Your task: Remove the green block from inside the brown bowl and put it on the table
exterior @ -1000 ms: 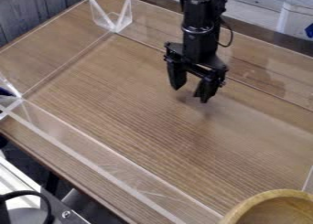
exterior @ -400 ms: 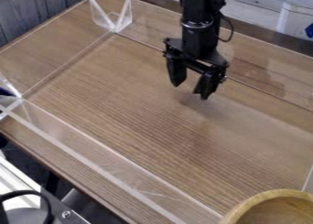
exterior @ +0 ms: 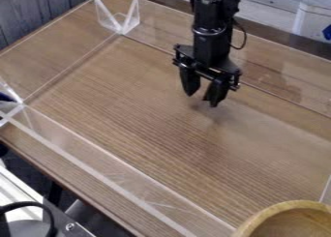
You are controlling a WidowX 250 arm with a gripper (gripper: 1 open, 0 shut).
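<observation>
My gripper (exterior: 204,92) hangs on the black arm and points straight down, low over the table (exterior: 116,101), right of its middle. Its two dark fingers stand a little apart, and I see nothing between them. The brown bowl (exterior: 278,214) shows only as a piece of tan rim at the bottom right corner, far from the gripper; its inside is cut off by the frame edge. The green block is not in view.
Low clear plastic walls (exterior: 91,168) edge the tabletop on the near left side and along the back. A clear corner piece (exterior: 119,20) stands at the far left corner. Dark cables (exterior: 26,220) lie off the table at the bottom left.
The fingers have drawn closer together than they were in the earlier frames. The arm has stayed in the same place over the table.
</observation>
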